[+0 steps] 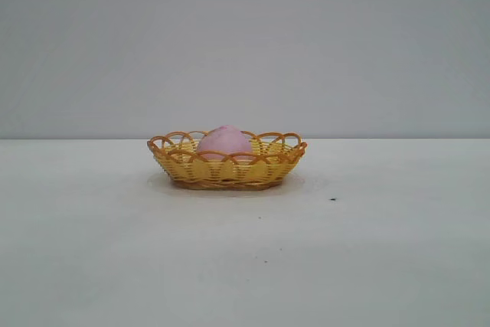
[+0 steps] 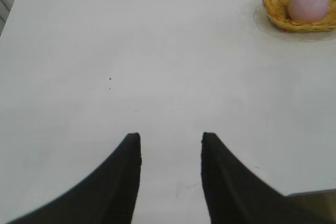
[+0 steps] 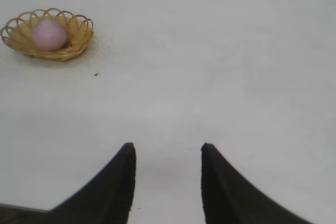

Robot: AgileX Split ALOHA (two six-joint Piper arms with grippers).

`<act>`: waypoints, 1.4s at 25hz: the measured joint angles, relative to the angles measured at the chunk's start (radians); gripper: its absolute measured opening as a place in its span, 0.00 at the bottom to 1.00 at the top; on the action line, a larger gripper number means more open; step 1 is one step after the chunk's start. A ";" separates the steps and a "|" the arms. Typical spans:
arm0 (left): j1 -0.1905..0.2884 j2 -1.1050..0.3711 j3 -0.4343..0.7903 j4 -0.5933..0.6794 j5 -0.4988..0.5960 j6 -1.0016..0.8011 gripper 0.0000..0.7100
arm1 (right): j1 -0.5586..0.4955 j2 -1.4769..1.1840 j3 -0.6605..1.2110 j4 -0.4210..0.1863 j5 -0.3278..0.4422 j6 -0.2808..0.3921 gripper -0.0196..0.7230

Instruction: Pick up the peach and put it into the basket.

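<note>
Exterior view: the peach [image 1: 224, 142] lies inside the basket [image 1: 227, 171], its pink dome rising just above the looped orange-brown rim. The basket stands upright on the white desk [image 1: 245, 266], about midway between the desk's left and right sides and nearer its far edge than the near one. A small dark speck [image 1: 333, 199] marks the desk surface near the basket, toward the near edge and to the right.

Left wrist view: my left jaws [image 2: 171, 139] hang over bare desk, parted with white surface showing between the two dark fingers, and they hold nothing. The basket [image 2: 274, 4] with the peach [image 2: 307, 3] in it is well apart from them.

Right wrist view: my right jaws [image 3: 167, 148] are likewise parted and empty, over bare desk close to a desk edge. The basket [image 3: 79, 38], with the peach [image 3: 49, 33] in it, is well apart from them, and the speck [image 3: 96, 74] lies near it.
</note>
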 joint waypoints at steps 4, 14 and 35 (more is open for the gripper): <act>0.000 0.000 0.000 0.000 0.000 0.000 0.33 | 0.000 0.000 0.000 0.000 0.000 0.004 0.36; 0.000 0.000 0.000 0.000 0.000 0.002 0.33 | 0.000 0.000 0.000 0.000 0.000 0.006 0.36; 0.011 0.000 0.000 0.000 0.000 0.002 0.33 | -0.063 0.000 0.000 0.000 0.000 0.011 0.36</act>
